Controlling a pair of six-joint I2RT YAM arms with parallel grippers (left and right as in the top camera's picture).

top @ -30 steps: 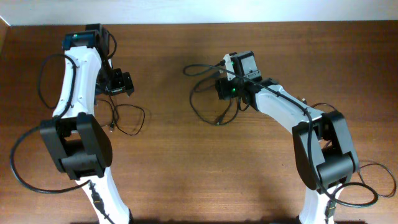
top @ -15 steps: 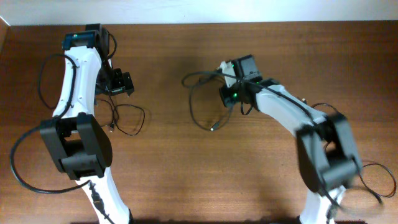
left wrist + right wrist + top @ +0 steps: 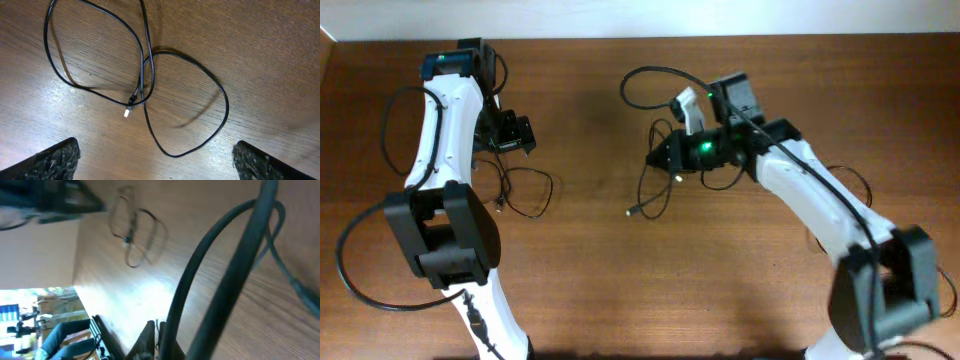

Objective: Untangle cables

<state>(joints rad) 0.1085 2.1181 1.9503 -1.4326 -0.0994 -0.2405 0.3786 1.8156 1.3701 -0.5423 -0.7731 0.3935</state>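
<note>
Your right end effector (image 3: 658, 156) is clenched on one black cable (image 3: 650, 69) near the middle of the tabletop (image 3: 580, 280), and the cable appears raised off the wood. It runs roughly far to near. A loop arcs toward the far edge, and its plug end (image 3: 633, 210) trails toward you, pointing near-left. Your left end effector (image 3: 510, 135) is released, hovering over a second cable (image 3: 148, 55) lying in two crossed loops. You seem mid-carry. Next, draw the held cable aside and let it go, watching for snags.
</note>
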